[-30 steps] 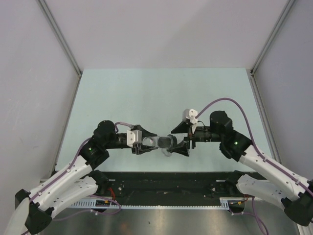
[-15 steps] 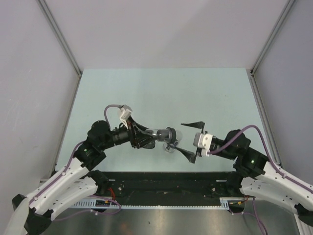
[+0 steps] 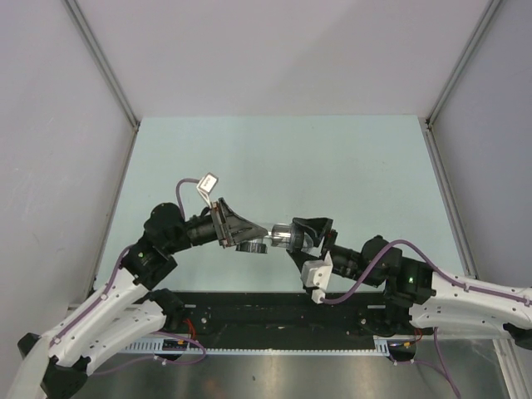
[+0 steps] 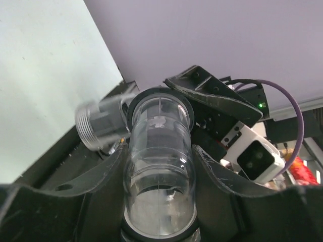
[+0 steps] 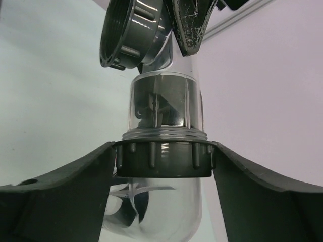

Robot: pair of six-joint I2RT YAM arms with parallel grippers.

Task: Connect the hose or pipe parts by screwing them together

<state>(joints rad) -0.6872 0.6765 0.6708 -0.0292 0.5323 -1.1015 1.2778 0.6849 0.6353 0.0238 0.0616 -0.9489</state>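
Observation:
The hose or pipe parts hang joined above the table: a clear tube (image 3: 281, 235) with a dark ribbed ring (image 5: 162, 159) round it. My left gripper (image 4: 159, 156) is shut on the clear tube (image 4: 160, 151), and a blurred silver-grey threaded fitting (image 4: 101, 126) sticks out at its left. My right gripper (image 5: 162, 151) comes from the opposite end, both fingers closing on the dark ring. A second dark ribbed ring (image 5: 133, 33) shows beyond it, beside a left finger (image 5: 189, 22). In the top view the left gripper (image 3: 249, 234) and right gripper (image 3: 312, 230) meet near the table's front middle.
The pale green table (image 3: 274, 158) stretches behind the grippers, with grey walls on three sides. A black rail (image 3: 274, 312) runs along the near edge between the arm bases. The right wrist's white camera block (image 3: 317, 273) hangs under that gripper.
My right gripper let go, drew back open to the right, turned over, then came back and began closing on the dark ring. The left wrist rolled while keeping hold of the tube.

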